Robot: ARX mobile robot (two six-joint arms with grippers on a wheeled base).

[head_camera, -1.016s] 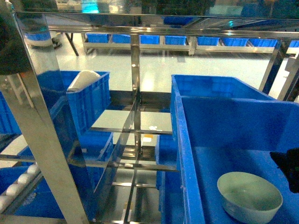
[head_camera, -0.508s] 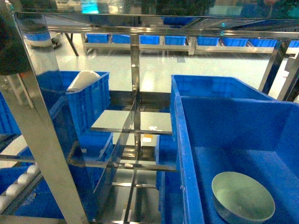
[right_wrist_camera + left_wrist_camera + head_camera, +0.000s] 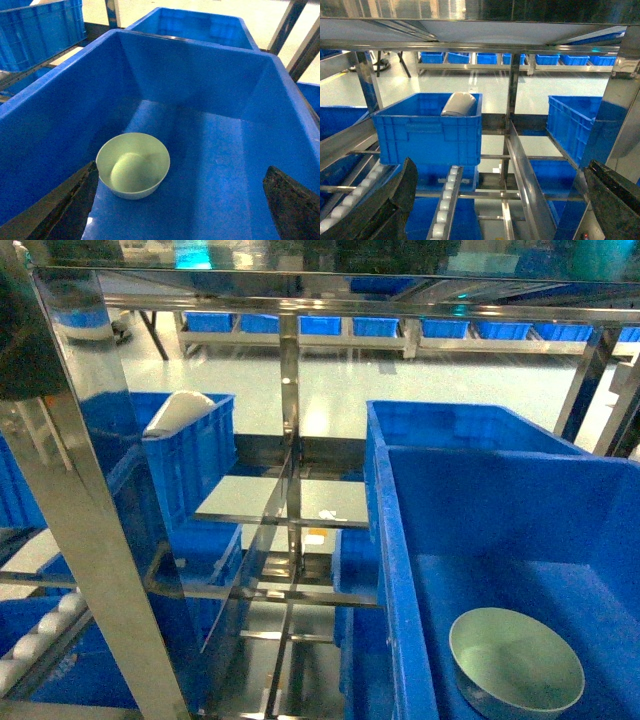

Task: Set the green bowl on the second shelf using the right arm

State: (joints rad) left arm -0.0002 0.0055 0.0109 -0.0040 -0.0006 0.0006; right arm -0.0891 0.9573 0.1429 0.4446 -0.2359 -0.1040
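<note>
The green bowl [image 3: 516, 662] lies on the floor of a big blue crate [image 3: 400, 570] at the lower right of the head view, free of any gripper. In the right wrist view the green bowl [image 3: 133, 165] sits just ahead of the left finger. My right gripper [image 3: 180, 210] is open wide above the crate floor, with nothing between its black fingers [image 3: 292, 205]; it is outside the head view. My left gripper [image 3: 497, 210] is also open and empty, facing the steel rack [image 3: 512, 125]. The crate stands on one shelf level of this rack; which level is unclear.
A second blue crate [image 3: 190, 455] holding a white rolled object [image 3: 460, 104] stands on the rack at left. Steel uprights [image 3: 80, 530] and cross rails [image 3: 290, 520] frame the shelves. A roller track [image 3: 445, 205] runs below. More blue crates [image 3: 320, 325] line the far wall.
The black tip of the right gripper has left the right edge of the head view. The green bowl has shifted slightly left on the crate floor.
</note>
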